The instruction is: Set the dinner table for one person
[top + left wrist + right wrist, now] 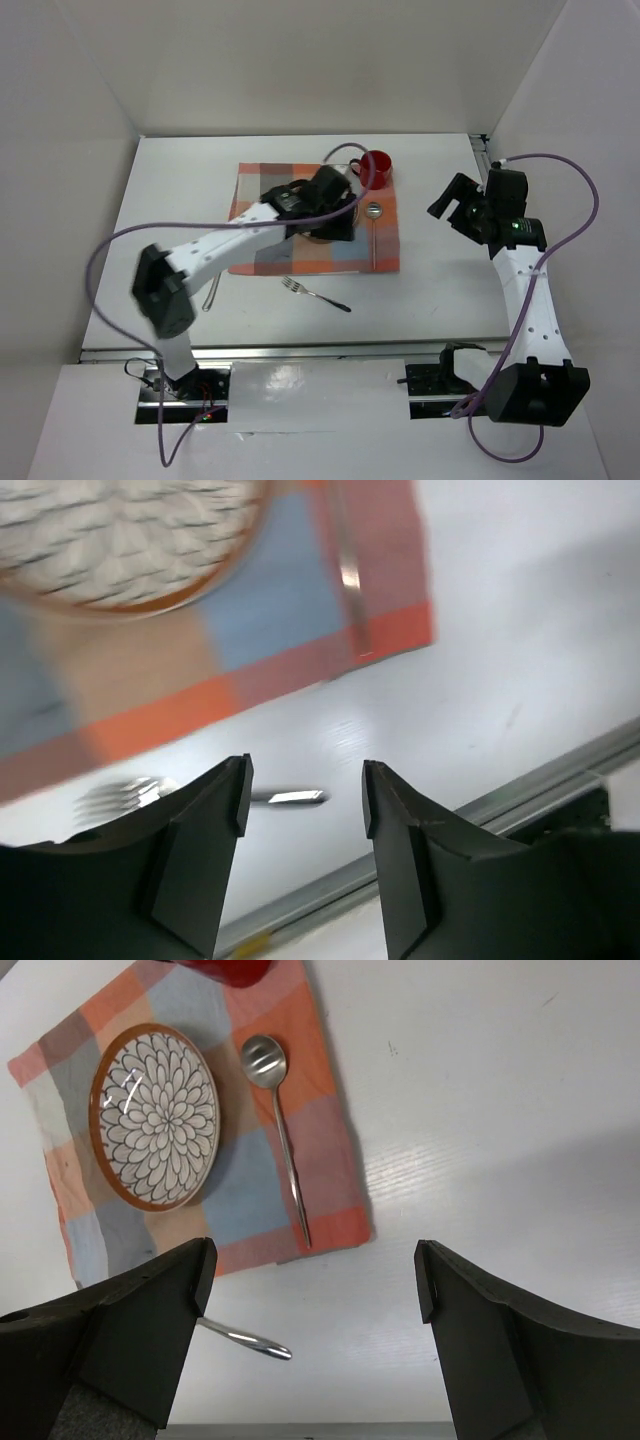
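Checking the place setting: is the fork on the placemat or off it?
Off. The fork lies on the bare white table, just beyond the placemat, at its near edge.

white dinner table (450, 290), checked placemat (300, 262), fork (315, 293)

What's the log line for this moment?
left jaws: open, empty, over placemat | right jaws: open, empty | plate, spoon: on placemat | mug: at its far-right corner | fork: on dinner table, off placemat

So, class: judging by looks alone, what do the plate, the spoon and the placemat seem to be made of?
The plate looks like glazed ceramic: painted petal pattern, brown rim. The spoon looks like polished metal, probably steel, given its bright glints. The placemat looks like woven cloth: matte, checked, with slightly wavy edges.
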You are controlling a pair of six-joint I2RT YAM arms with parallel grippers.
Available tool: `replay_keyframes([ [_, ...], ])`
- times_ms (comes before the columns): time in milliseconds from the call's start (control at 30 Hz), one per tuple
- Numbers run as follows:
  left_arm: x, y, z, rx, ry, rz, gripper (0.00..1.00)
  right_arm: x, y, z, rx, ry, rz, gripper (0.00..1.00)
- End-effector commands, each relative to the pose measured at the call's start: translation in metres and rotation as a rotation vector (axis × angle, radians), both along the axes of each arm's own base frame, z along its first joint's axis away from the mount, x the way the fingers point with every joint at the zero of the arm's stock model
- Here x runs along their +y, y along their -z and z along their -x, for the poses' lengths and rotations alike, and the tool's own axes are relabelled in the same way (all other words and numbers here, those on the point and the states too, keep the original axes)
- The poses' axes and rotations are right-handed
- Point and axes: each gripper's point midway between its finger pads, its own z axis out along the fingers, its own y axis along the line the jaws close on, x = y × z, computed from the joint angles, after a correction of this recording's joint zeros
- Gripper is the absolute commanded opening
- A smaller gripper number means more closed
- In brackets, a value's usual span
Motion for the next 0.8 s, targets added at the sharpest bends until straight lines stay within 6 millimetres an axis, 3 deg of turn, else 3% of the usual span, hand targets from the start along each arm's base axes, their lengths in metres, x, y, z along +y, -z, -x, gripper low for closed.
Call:
replay_keyframes([
  [0,0.135,0.011,0.008,-0.022,-0.248,-0.263,0.65,0.007,-0.008,-0.006,-0.033,-0.077,-0.003,0.93],
  [33,0.161,0.005,0.017,-0.022,-0.304,-0.260,0.74,0.007,-0.008,-0.006,-0.034,-0.083,0.005,0.93],
  [67,0.206,0.036,0.027,0.064,-0.400,-0.316,0.75,0.008,-0.005,-0.007,-0.024,-0.090,-0.002,0.93],
  [133,0.241,0.053,0.037,0.108,-0.471,-0.319,0.78,0.010,0.000,-0.009,-0.016,-0.103,-0.003,0.93],
  [167,0.262,0.070,0.054,0.157,-0.502,-0.338,0.80,0.011,0.000,-0.009,-0.016,-0.110,-0.009,0.93],
  [200,0.282,0.078,0.055,0.180,-0.571,-0.337,0.80,0.014,0.000,-0.008,-0.016,-0.119,-0.009,0.93],
  [267,0.307,0.102,0.067,0.264,-0.663,-0.323,0.81,0.016,0.005,-0.010,-0.008,-0.128,-0.017,0.93],
  [400,0.334,0.127,0.075,0.344,-0.775,-0.271,0.81,0.017,0.008,-0.011,0.003,-0.135,-0.025,0.93],
  [600,0.340,0.149,0.065,0.442,-0.788,-0.251,0.81,0.017,0.008,-0.011,0.003,-0.134,-0.025,0.93],
  [767,0.344,0.170,0.060,0.508,-0.816,-0.257,0.70,0.017,0.011,-0.012,0.012,-0.134,-0.027,0.93],
])
